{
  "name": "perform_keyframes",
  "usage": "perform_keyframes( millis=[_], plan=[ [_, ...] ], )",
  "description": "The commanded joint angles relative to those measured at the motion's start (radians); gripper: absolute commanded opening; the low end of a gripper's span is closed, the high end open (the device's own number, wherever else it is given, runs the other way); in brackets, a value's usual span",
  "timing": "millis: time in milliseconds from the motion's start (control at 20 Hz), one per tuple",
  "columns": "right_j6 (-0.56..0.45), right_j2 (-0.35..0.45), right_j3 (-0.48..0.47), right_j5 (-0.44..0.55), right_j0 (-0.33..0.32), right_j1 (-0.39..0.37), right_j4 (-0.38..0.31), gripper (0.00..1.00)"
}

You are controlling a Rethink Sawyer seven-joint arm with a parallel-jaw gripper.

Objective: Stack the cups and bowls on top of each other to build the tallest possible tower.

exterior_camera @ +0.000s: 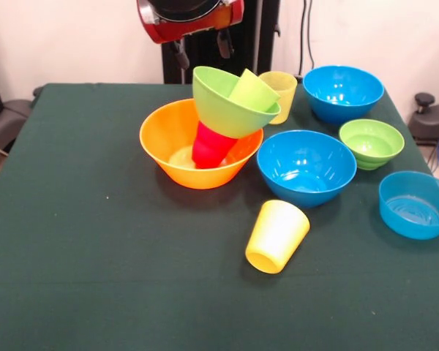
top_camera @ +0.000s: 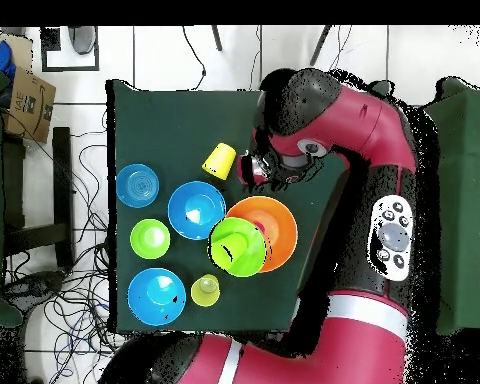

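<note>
While the gripper (exterior_camera: 202,48) hangs empty above the stack with its fingers apart, the large green bowl (exterior_camera: 223,106) tilts on a red cup (exterior_camera: 211,145) inside the orange bowl (exterior_camera: 168,139). A lime cup (exterior_camera: 253,91) lies in the green bowl. A bright yellow cup (exterior_camera: 277,235) lies on its side, well in from the table (exterior_camera: 80,241) edges.

Lime green bowl (top_camera: 237,246) overlapping orange bowl (top_camera: 269,228), bright yellow cup (top_camera: 219,160) on its side nearby

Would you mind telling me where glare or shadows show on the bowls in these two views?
Front view: bright highlights sit inside the two medium blue bowls, and soft shadows lie beneath the orange bowl and the tipped yellow cup. Overhead view: small white glints mark the blue bowls; the arm hides part of the table.
</note>
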Motion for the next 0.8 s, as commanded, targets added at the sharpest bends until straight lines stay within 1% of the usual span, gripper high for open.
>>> perform_keyframes(
  millis=[50, 300, 450, 600, 700, 800],
  plan=[
    [0.011, 0.13, 0.123, -0.136, -0.008, 0.032, -0.011, 1.0],
    [0.007, 0.127, 0.179, -0.27, 0.005, 0.029, -0.03, 1.0],
    [0.014, 0.119, 0.2, -0.324, 0.012, 0.028, -0.048, 1.0],
    [0.023, 0.115, 0.213, -0.387, 0.018, 0.044, -0.063, 1.0],
    [0.015, 0.122, 0.22, -0.397, 0.015, 0.051, -0.062, 1.0],
    [0.011, 0.125, 0.209, -0.368, 0.012, 0.058, -0.061, 1.0]
  ],
)
